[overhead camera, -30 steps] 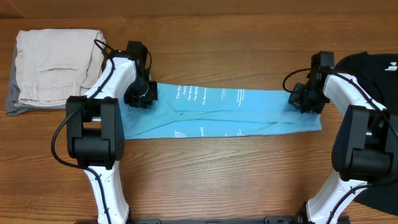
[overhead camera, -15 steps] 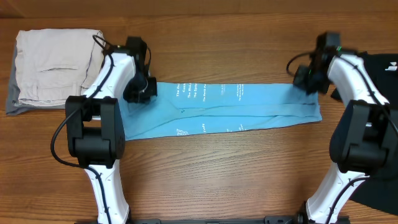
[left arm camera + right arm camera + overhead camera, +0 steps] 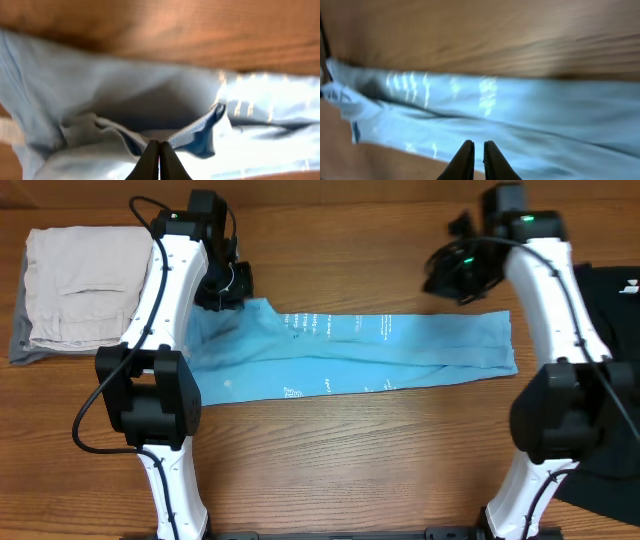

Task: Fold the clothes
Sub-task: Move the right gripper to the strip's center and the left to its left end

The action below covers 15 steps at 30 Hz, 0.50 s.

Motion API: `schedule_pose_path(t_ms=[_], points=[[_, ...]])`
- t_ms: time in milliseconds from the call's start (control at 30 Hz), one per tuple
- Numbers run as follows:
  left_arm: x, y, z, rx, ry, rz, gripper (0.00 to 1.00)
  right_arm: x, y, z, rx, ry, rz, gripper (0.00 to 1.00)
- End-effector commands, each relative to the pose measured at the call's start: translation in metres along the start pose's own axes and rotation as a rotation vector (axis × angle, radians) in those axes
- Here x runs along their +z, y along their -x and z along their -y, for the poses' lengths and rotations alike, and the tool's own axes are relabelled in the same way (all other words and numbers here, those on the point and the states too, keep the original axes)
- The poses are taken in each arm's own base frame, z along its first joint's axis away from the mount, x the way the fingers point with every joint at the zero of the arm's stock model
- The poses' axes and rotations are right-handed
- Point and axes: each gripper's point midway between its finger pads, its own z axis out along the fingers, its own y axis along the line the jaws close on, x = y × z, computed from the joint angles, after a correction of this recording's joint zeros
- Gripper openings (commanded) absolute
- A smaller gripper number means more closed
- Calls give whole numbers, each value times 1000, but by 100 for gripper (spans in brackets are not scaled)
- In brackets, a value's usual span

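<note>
T-shirt (image 3: pixel 350 350) pinched in left pincer (image 3: pixel 159 145).

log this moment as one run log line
left fingers: shut on t-shirt, left end raised | right fingers: slightly apart, empty, above t-shirt | t-shirt: long strip across table

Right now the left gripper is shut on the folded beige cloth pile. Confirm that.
Not quite: the thing gripped is wrong. The left gripper is shut on the light blue short-sleeved T-shirt, not the folded beige cloth pile. The left wrist view shows blue fabric pinched at the closed fingertips.
</note>
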Motion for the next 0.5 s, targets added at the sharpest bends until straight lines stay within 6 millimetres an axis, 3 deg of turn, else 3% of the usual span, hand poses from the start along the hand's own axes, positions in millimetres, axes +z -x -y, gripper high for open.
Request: schedule_pose_path(t_ms=[0,267,467], points=[[2,-15,5,-21,-7,-56,4,24,-19,-8,-27,-7,-76,12],[28,-60,-6,-20,78,-223,6,46,-46,-12,-37,-24,-164,11],[52,-70,-28,-38,161,-242,6,48,-50,-15,-37,-14,-178,11]])
